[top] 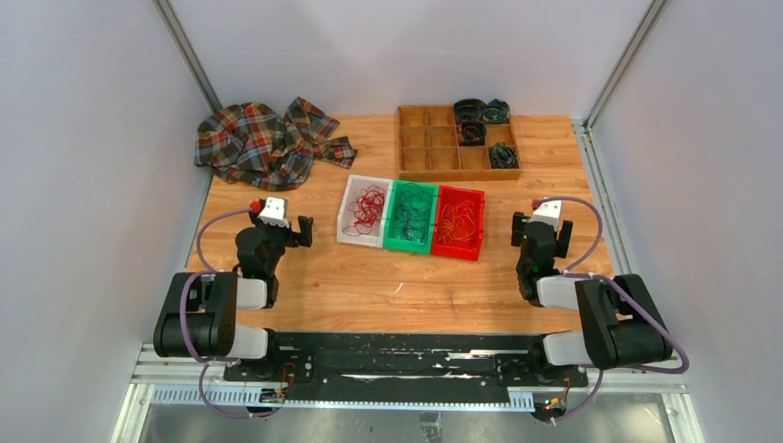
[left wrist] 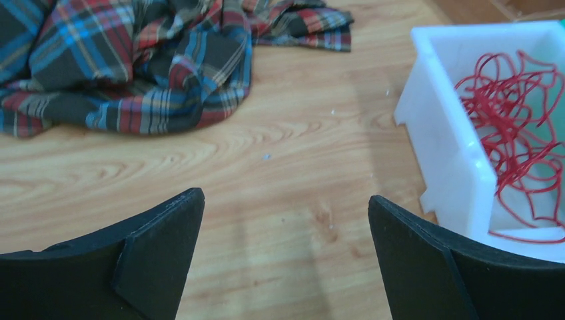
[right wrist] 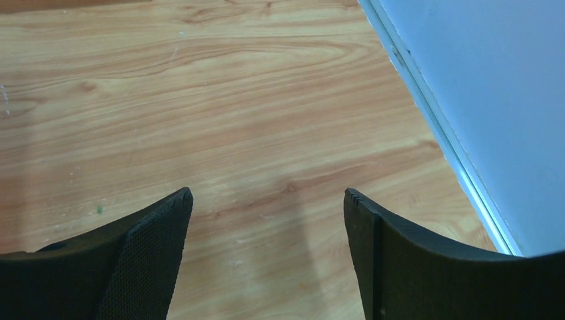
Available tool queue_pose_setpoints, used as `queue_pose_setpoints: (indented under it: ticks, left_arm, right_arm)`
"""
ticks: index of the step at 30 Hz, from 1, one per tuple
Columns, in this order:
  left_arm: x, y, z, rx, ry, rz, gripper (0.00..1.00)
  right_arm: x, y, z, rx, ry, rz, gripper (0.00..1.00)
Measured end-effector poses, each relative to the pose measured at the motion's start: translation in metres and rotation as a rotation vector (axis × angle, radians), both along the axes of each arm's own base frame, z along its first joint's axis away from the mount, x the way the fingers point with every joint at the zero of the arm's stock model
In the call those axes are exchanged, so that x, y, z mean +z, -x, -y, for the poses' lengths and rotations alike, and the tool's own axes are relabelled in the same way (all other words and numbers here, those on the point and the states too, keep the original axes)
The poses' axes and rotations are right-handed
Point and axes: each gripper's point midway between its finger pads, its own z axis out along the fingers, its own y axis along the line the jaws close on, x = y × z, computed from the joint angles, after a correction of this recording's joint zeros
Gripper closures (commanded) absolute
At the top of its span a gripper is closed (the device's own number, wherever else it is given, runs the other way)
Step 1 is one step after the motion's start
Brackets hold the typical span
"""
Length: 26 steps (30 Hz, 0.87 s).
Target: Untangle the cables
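Cables (top: 412, 214) lie in three bins standing side by side in the middle of the table (top: 369, 286). The red cables (left wrist: 513, 127) are in the white bin (left wrist: 443, 133), the dark green cables (top: 413, 208) in the green bin (top: 409, 247), and the orange-yellow cables (top: 459, 221) in the red bin (top: 457, 253). Each lot is a loose, curly heap. Pale grey walls (top: 92, 138) enclose the wooden top. A plaid cloth (top: 263, 143) and a compartment tray (top: 434, 152) sit at the back. The left gripper (left wrist: 286, 220) and the right gripper (right wrist: 266, 213) are spread wide over bare wood, holding nothing.
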Motion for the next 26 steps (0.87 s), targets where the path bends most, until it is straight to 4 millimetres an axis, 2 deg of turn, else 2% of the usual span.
queue_pose_setpoints:
  ticks: [3,7,13,26]
  left_arm:
    - [0.011,-0.008,0.001,0.01,-0.011,0.028,0.02]
    - [0.011,-0.009,-0.002,0.031,-0.018,0.029,0.02]
    - [0.011,-0.009,-0.004,0.045,-0.022,0.027,0.02]
    - [0.011,-0.009,-0.005,0.046,-0.023,0.027,0.02]
  right_arm:
    - [0.003,-0.007,-0.005,0.078,-0.013,0.052,0.14]
    - [-0.012,-0.001,-0.012,0.129,0.005,0.02,0.13]
    - [-0.003,-0.006,-0.014,0.142,0.005,0.061,0.13]
    - [0.0,-0.011,-0.015,0.163,-0.001,0.072,0.13]
